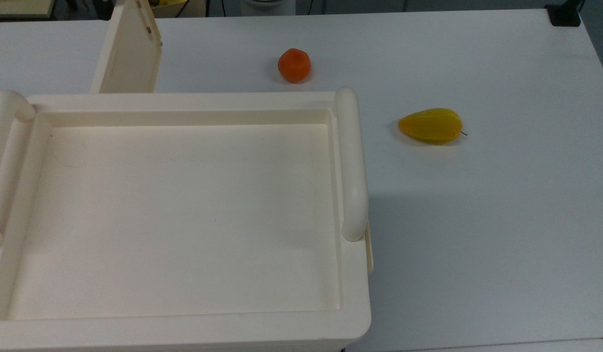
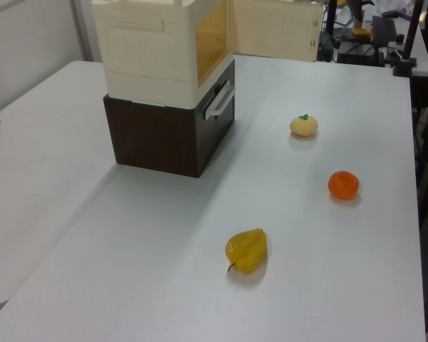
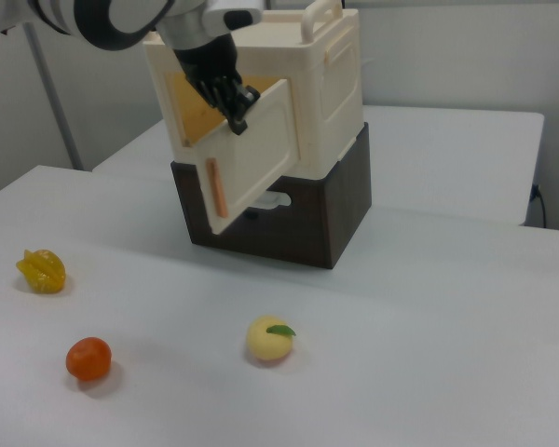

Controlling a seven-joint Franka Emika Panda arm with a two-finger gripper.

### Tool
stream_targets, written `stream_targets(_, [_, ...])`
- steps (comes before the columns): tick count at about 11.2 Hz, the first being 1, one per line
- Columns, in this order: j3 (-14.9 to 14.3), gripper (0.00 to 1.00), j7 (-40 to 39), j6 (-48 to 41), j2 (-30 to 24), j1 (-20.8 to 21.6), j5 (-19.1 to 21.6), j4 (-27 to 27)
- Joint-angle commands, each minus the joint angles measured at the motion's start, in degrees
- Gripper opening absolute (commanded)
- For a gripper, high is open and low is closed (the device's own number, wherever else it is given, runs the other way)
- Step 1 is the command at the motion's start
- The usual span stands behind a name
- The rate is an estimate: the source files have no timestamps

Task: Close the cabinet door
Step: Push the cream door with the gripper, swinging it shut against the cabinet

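In the right view we see our pincer pressed against the top edge of the cabinet door, which hangs partly open from the cabinet; whether its fingers are parted we cannot tell. Well below and left of the pincer lie a yellow fruit and an orange; below it, a pale fruit.

White rounded arm with dark grey joint bands, black jaws

orange fruit, yellow starfruit, pale apple, white table
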Motion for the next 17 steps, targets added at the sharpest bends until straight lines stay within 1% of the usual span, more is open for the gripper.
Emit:
stream_targets(1, [-0.14,0.0,0.46,3.39,-0.38,4.48,1.52,-1.92])
stream_targets(3, [-0.14,0.0,3.09,7.77,1.37,7.2,3.26,-1.92])
stream_targets(5, [-0.05,0.0,5.73,14.36,3.74,9.83,3.27,-1.92])
stream_targets(6, [-0.05,0.0,6.79,17.44,4.54,10.63,3.27,-1.92])
stream_targets(8, [-0.05,0.0,10.56,27.35,7.08,12.04,3.19,-1.92])
stream_targets(9, [-0.05,0.0,11.27,28.96,7.35,12.05,3.01,-1.92])
stream_targets(15, [-0.05,0.0,11.37,29.42,7.71,11.87,2.84,-2.01])
stream_targets(16, [-0.05,0.0,11.02,28.64,7.62,11.87,2.31,-2.18])
stream_targets(17, [-0.14,0.0,10.67,28.02,6.84,11.96,2.05,-3.75])
